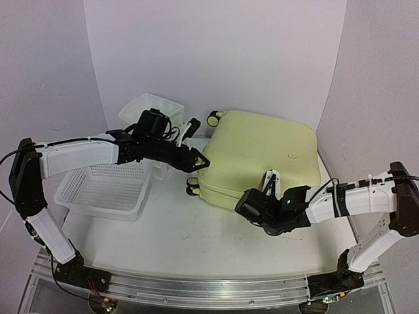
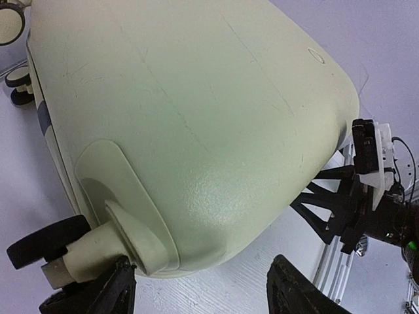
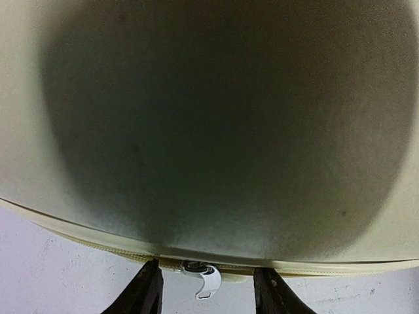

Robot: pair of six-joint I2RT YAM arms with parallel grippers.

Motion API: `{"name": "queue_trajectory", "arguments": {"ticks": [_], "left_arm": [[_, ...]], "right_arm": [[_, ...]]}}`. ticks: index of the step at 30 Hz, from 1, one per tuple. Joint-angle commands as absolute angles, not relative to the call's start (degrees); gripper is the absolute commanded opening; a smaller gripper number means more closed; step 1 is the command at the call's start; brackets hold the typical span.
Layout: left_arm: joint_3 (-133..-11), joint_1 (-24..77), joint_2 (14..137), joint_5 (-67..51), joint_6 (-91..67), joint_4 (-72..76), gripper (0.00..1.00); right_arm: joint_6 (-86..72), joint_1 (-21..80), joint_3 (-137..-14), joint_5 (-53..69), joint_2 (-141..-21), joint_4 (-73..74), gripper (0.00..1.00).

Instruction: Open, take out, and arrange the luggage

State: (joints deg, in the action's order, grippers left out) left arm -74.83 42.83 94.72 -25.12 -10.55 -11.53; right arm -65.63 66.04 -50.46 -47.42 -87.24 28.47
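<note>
The luggage (image 1: 262,154) is a large pale yellow hard-shell suitcase lying flat and zipped shut in the middle of the table. My left gripper (image 1: 200,162) stands open at its near-left corner, by a black wheel (image 2: 46,241). In the left wrist view the gripper (image 2: 203,296) holds nothing, and the corner of the luggage (image 2: 196,131) sits just ahead of it. My right gripper (image 1: 249,195) is at the front edge. In the right wrist view the gripper (image 3: 208,297) is open, its fingers either side of the white zipper pull (image 3: 211,281) with gaps on both sides, under the shell (image 3: 209,131).
A white mesh basket (image 1: 105,190) lies left of the luggage, under my left arm. A white plastic drawer unit (image 1: 147,108) stands behind it. Another wheel (image 1: 214,118) shows at the luggage's far-left corner. White walls close in the back and sides.
</note>
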Motion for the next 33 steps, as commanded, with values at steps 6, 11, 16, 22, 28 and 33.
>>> {"name": "queue_trajectory", "arguments": {"ticks": [6,11,16,22,28,33], "left_arm": [[-73.12,43.11,89.13,-24.22,-10.31,-12.08,0.69],[-71.89,43.15,88.02,-25.16,-10.24,-11.53,0.69],[-70.06,43.15,86.62,-26.59,-9.93,-10.41,0.69],[-68.76,43.15,85.22,-27.33,-9.4,-9.77,0.69],[-67.1,43.15,83.79,-27.61,-9.67,-8.73,0.69],[-66.58,43.15,83.33,-27.22,-9.84,-8.61,0.69]], "right_arm": [[-67.48,64.72,-50.12,-44.37,-87.2,27.33,0.41],[-66.2,64.39,-50.61,-40.24,-86.67,27.33,0.47],[-67.09,63.39,-49.77,-39.89,-86.68,27.33,0.54],[-68.56,62.85,-51.85,-41.55,-89.76,27.33,0.45],[-71.82,62.88,-52.53,-44.98,-93.04,27.33,0.34],[-70.36,62.89,-53.53,-46.29,-93.11,28.49,0.17]]}}
